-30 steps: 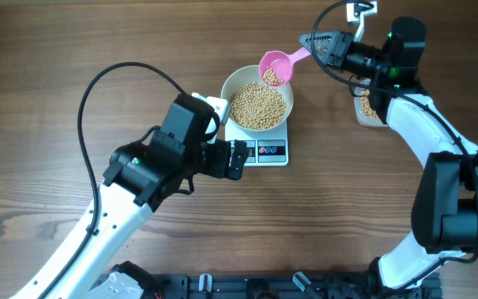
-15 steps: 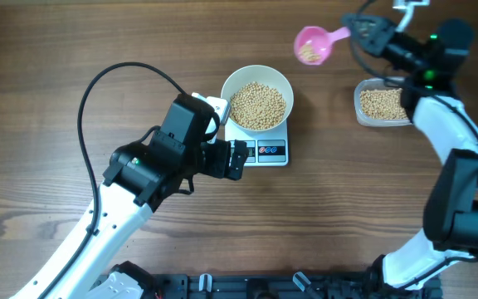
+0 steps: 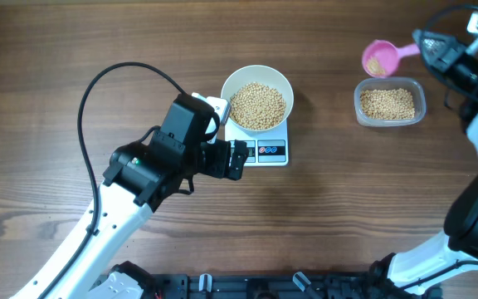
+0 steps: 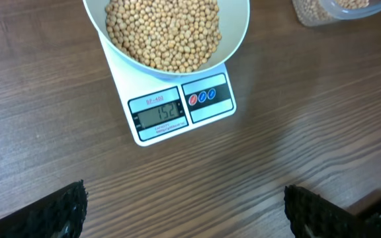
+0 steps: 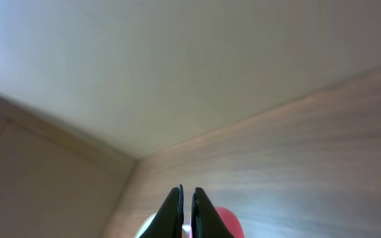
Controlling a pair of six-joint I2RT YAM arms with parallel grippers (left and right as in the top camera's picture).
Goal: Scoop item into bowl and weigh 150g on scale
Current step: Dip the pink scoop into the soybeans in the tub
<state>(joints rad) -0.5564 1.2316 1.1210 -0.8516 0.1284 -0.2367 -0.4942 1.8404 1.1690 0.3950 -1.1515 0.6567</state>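
The scale's (image 4: 177, 109) display (image 4: 159, 116) reads 152, with a small label SF-400 printed just above it

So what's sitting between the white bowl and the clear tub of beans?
Nothing: in the overhead view only bare wooden table lies between the bowl and the tub.

we see bright, even light from above; the scale (image 4: 179, 114) looks sharp, with a faint, soft shadow just below it.
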